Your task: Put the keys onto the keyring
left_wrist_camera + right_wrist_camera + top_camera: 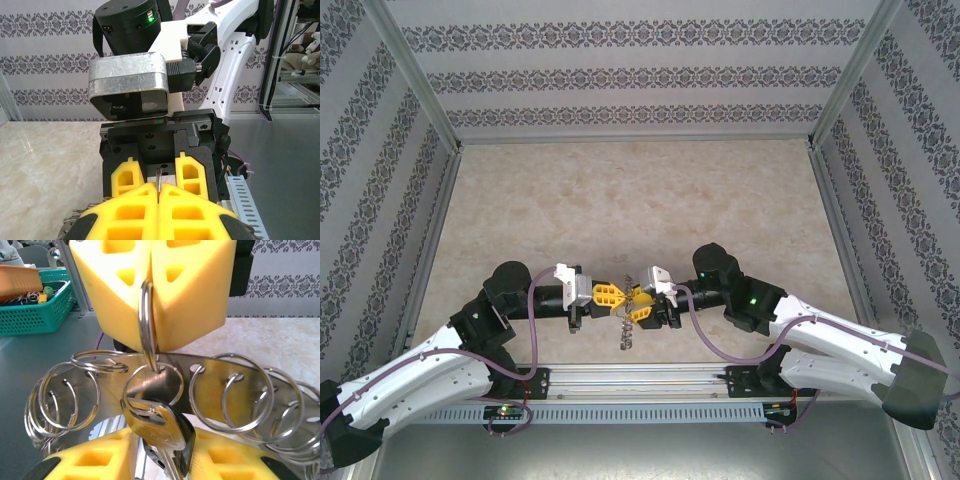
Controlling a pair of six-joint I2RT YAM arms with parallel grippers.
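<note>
The keyring (220, 390) is a flat grey metal plate fringed with many wire loops; it hangs under the two meeting grippers (625, 335). My left gripper (159, 192) is shut on one thin wire loop (147, 315) of it, pinching the loop edge-on between yellow fingers (190, 290). A key (165, 432) with a silvery face and a dark head behind it hangs by its own small ring from the same loop. The key hangs between the fingers of my right gripper (162, 462), which stand apart. It lies against the right finger, with a gap showing on the left. The two grippers face each other tip to tip (628, 299).
A green basket (30, 310) of small items stands off the table at the left of the right wrist view. A metal rail (640, 378) and a slotted cable tray (245, 200) run along the near table edge. Patterned walls enclose the marbled tabletop (640, 200).
</note>
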